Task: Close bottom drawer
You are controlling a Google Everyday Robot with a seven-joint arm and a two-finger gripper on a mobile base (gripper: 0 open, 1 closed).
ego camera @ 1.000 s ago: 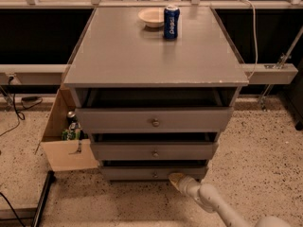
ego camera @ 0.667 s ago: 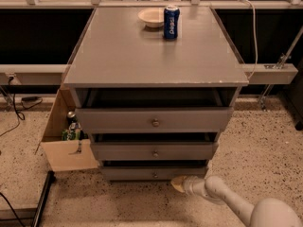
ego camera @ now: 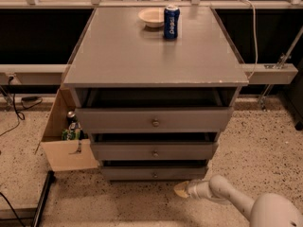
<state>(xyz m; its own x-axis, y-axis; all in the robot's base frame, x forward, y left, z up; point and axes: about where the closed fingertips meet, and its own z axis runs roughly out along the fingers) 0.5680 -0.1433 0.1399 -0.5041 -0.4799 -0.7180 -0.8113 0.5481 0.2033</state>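
Gripper (ego camera: 182, 189) low, just beside bottom drawer (ego camera: 154, 173) — whether wide or narrow, unclear.

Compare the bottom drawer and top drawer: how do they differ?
The top drawer has a wider, taller front than the bottom drawer. The top drawer shows a broad dark gap behind its front; the bottom drawer only a thin one. Both are grey, ajar, each with one small round knob. The tool sits low, just before the bottom drawer's right half.
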